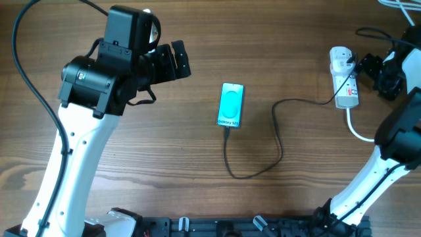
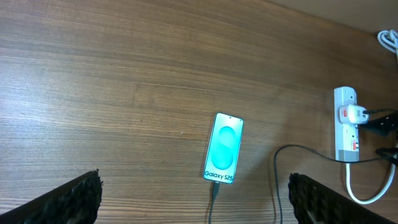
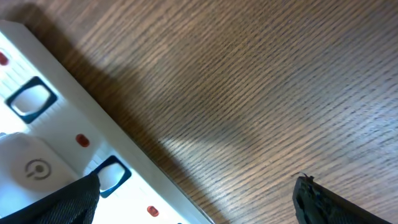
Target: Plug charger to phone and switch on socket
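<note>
The phone [image 1: 231, 104] lies in the middle of the table, its cyan screen lit; it also shows in the left wrist view [image 2: 223, 148]. The charger's thin black cable [image 1: 279, 141] runs from the phone's near short edge, loops right and reaches the white socket [image 1: 344, 79]. Its connector tip touches the phone's edge [image 2: 215, 186]. My left gripper [image 1: 176, 62] is open and empty, high and left of the phone, fingers wide in its own view [image 2: 196, 200]. My right gripper [image 1: 365, 67] is open right beside the socket, one finger over a rocker switch [image 3: 112, 174] on the strip [image 3: 56, 143].
The socket's white cord [image 1: 358, 131] curves off to the right, under the right arm. A white adapter [image 1: 341, 59] sits in the far end of the strip. Arm bases and black cables line the front edge [image 1: 230, 227].
</note>
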Robot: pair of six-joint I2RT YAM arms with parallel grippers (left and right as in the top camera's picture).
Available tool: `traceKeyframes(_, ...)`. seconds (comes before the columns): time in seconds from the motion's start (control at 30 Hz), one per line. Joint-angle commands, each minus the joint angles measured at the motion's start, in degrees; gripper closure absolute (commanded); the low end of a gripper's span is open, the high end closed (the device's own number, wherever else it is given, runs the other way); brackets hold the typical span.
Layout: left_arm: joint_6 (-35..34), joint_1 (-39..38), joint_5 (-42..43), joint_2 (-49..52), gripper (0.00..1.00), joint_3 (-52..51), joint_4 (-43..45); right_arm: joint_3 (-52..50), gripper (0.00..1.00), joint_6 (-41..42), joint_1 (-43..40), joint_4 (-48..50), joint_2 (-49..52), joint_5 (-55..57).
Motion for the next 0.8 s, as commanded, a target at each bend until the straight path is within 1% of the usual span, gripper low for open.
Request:
traceKeyframes(0.0,-0.5,-0.15,-0.81,-0.17,0.0,0.02,0.0,-0.52,0.0,-0.92,0.02,0.17,2.16,-0.9)
traceKeyframes(0.4,-0.52,-0.15,-0.81,-0.17,0.0,0.02,-0.02,-0.52,0.0,-1.11,0.04,-0.83,3.41,-2.25)
traceKeyframes(0.53,-0.52,-0.15,-0.81,-0.17,0.0,0.02,0.0,-0.52,0.0,-2.82,0.04,-1.36,3.41,-5.84)
traceKeyframes(0.77,-0.5,-0.15,-0.81,-0.17,0.0,0.02,-0.02,-0.52,0.0,-3.08,0.04,-1.95,3.41,-6.29)
